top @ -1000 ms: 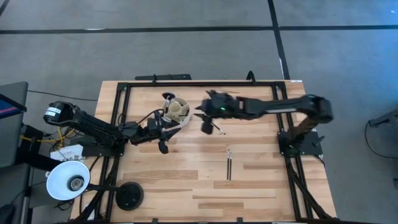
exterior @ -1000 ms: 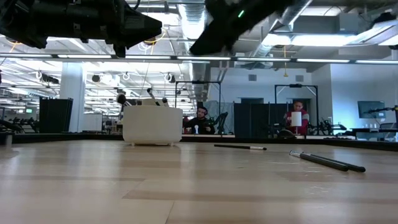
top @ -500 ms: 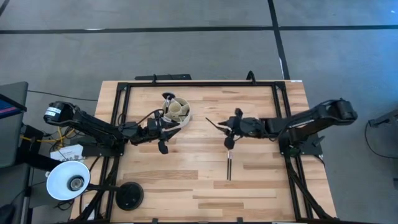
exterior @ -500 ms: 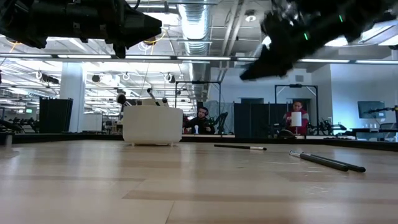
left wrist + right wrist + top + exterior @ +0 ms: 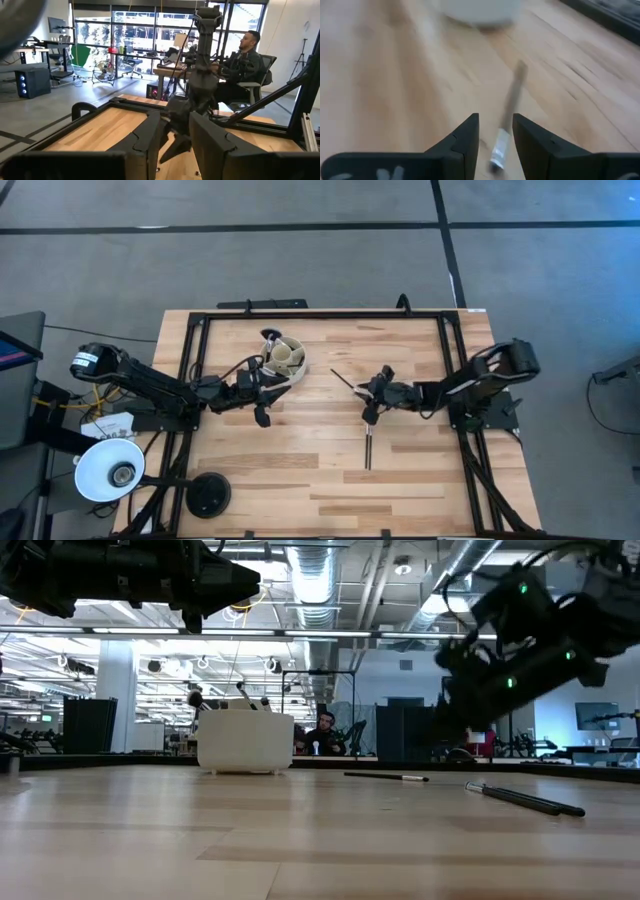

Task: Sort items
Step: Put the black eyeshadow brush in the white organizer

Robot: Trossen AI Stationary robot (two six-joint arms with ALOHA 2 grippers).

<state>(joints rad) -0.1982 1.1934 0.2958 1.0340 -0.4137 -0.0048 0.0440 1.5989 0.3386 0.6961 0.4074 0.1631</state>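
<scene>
The right gripper [image 5: 371, 395], fingers slightly parted and empty, hangs right of the round cream divided cup [image 5: 287, 357], over a thin dark-handled makeup brush with a silvery ferrule [image 5: 506, 122] lying on the pale wooden table [image 5: 420, 470]. This looks like the reach before a pick; next it must descend squarely and close on the handle. The left gripper [image 5: 263, 392] waits just beside the cup, narrowly open, holding nothing.

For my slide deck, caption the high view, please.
Right gripper over loose brushes; left gripper waits beside the cup.
</scene>
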